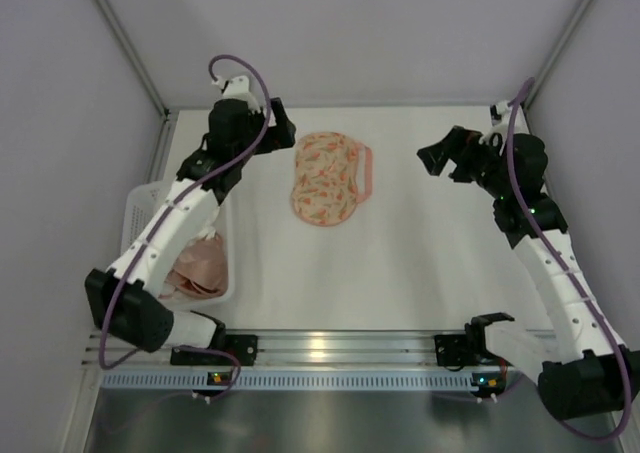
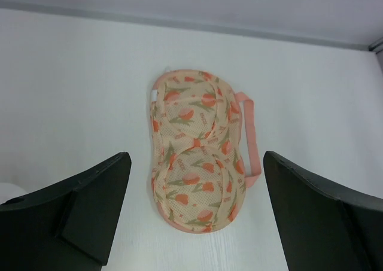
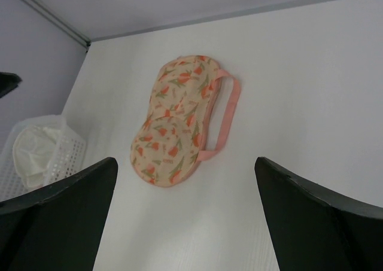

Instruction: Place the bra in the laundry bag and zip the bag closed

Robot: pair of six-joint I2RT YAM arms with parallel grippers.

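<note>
Laundry bag (image 1: 326,178) lies shut, as far as I can tell, mid-surface with its floral side up. Its long axis runs near-to-far and the pink loop strap (image 1: 366,173) is on its right edge.

Left gripper (image 1: 283,128) hovers just beside the bag's far-left end, fingers spread wide and holding nothing. In its wrist view the bag sits dead centre between them. Right gripper (image 1: 437,151) is also wide open and empty, well apart on the strap side, so the left arm is clearly the nearer one.

The bra is not on the open surface. Pink cloth (image 1: 200,268) heaped in the white basket (image 1: 135,203) under the left arm is probably it, but I cannot tell for sure, nor whether anything is inside the bag.

Next move, as I judge it, hinges on the bag's left edge facing the left fingers. Zip pull not made out.
</note>
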